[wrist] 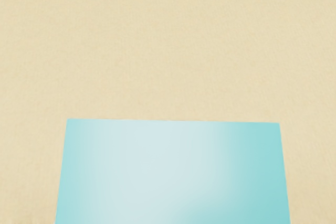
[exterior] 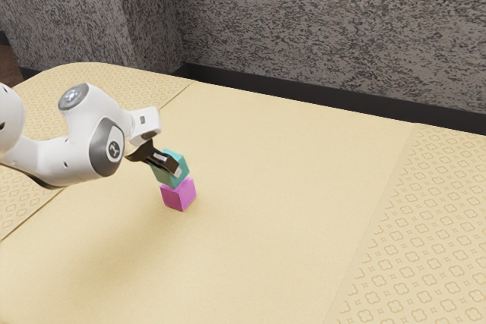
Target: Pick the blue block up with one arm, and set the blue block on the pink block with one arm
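At the left edge of the exterior view, the white arm (exterior: 76, 146) comes in low over the tan surface (exterior: 304, 210) and reaches toward the frame's centre. Just to its right, the black fingers (exterior: 161, 161) are clamped on the blue block (exterior: 175, 166), one dark finger lying across its near face. The block sits tilted, a corner pointing down, directly above the pink block (exterior: 178, 195), left of centre. Its lowest edge meets the pink block's top, but I cannot tell whether the two touch. The pink block rests flat on the surface. Farther right lies plain tan cloth, then a patterned band (exterior: 425, 225) along the right edge, with a speckled grey wall (exterior: 326, 20) behind. From the wrist view, the blue block (wrist: 173, 171) lies close under the hand in the lower part of the frame, with the surface (wrist: 168, 40) beyond it.
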